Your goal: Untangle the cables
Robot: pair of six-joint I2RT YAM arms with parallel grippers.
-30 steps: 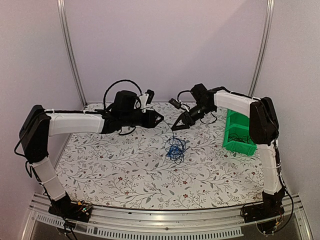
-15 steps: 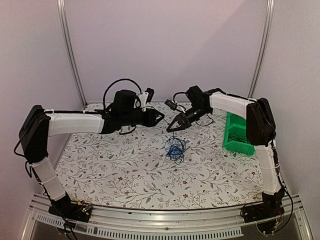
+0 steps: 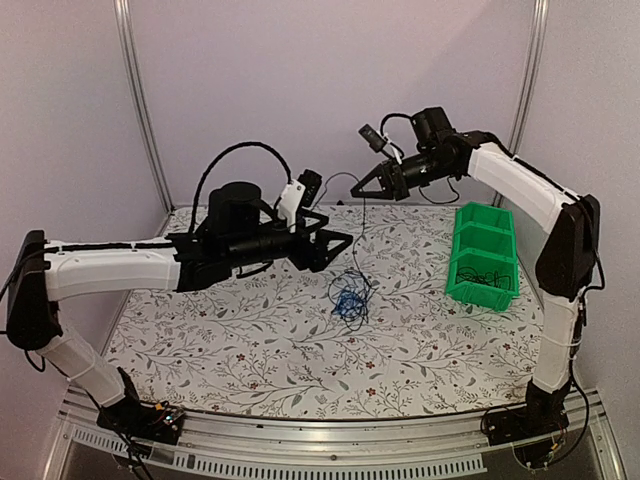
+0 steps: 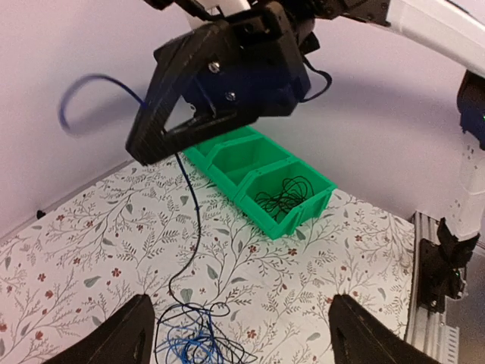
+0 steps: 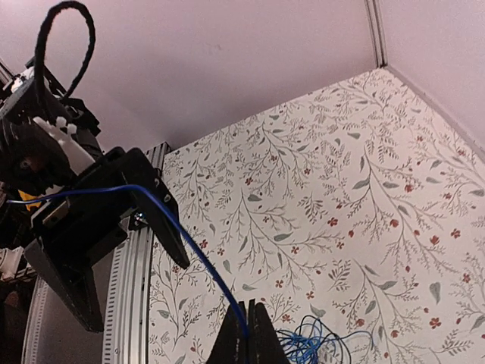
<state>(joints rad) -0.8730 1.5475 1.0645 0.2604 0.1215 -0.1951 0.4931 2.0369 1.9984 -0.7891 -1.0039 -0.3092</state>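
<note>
Right end effector (image 5: 244, 339) pinching thin blue cable (image 5: 198, 254) | looped tangle (image 3: 349, 298) below

The blue cable's (image 4: 95, 76) raised loop is blurred in the left wrist view, and the tangle of cables (image 4: 191, 345) is cut off by the lower edge of both wrist views.

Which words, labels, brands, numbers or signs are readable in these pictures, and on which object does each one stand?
None can be read in any view.
Green plastic bin: no lettering visible.
Table cover printed with leaves and flowers: pattern only.
Small yellow patch on the left arm, right wrist view: perhaps a sticker, too blurred to read.
</note>
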